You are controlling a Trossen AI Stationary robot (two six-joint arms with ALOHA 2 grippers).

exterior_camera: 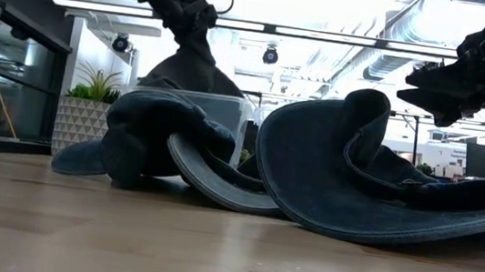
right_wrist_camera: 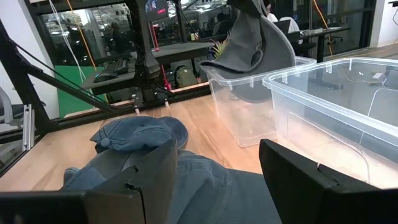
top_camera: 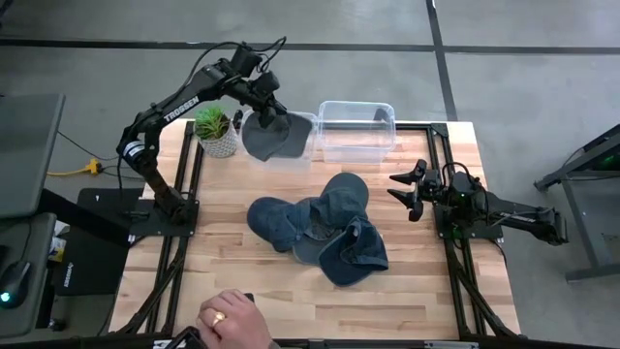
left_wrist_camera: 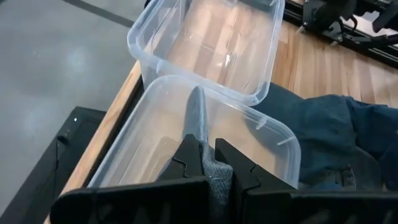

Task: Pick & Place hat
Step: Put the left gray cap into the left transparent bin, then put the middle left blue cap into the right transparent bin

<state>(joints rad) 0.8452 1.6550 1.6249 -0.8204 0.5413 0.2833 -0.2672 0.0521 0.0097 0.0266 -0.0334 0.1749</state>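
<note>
left hand: the left hand (top_camera: 266,109) is up over the back edge of the desk (top_camera: 242,281), clamped on a grey hat (top_camera: 276,136), with the cloth squeezed tight between its fingers (left_wrist_camera: 189,158)

grey hat: hangs limp from that hand, right above the left bin (top_camera: 302,121); can't really tell if its bottom edge is touching the bin rim or just dangling over it

left bin: clear plastic, at the back edge of the desk; from above most of it is hidden behind the hanging hat

right bin: second clear bin (top_camera: 356,129) sits right beside the first, toward the back right corner, nothing visible inside

hat pile: a bunch of blue denim hats (top_camera: 325,228) heaped mid-desk; they overlap so much I can't count them, and the low camera is pretty much filled by their brims

right hand: the right hand (top_camera: 411,191) hovers by the right edge of the desk with fingers (right_wrist_camera: 152,171) spread apart, holding nothing

plant: small potted plant (top_camera: 216,130) at the back left corner, next to the left bin

person: a person's hand (top_camera: 232,318) rests at the front edge of the desk, the rest cut off by the frame
</note>
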